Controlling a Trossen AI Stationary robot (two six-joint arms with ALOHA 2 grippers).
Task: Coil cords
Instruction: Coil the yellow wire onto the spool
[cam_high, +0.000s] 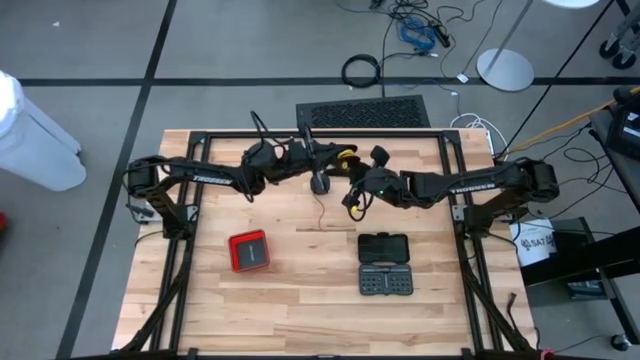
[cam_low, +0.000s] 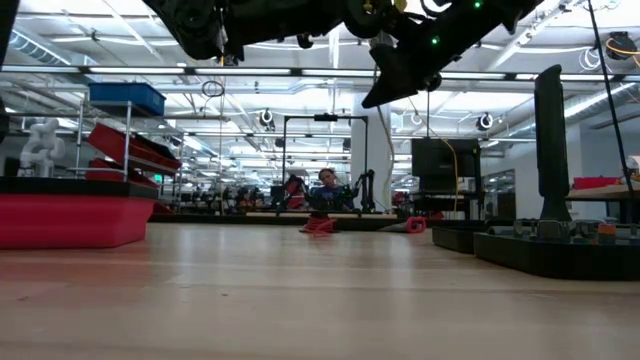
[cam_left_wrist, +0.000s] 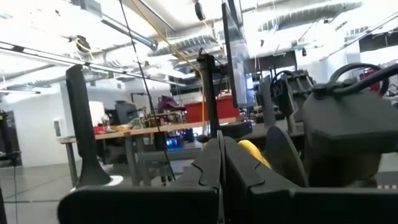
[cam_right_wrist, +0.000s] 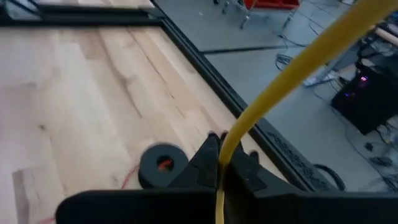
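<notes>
Between the right gripper's fingers, clenched tight, a stiff yellow cord runs up and away. High view: this gripper hangs over the table's middle, a yellow stretch arching toward the left gripper, whose fingers are pressed together; whether they pinch the cord, cannot tell. Thin reddish cord trails on the wood below. Small black spool stands nearby. Judgement: keep light tension between the arms, sweep one end round in even loops, avoid dragging the loose tail. Farther off: red case, black bit case.
</notes>
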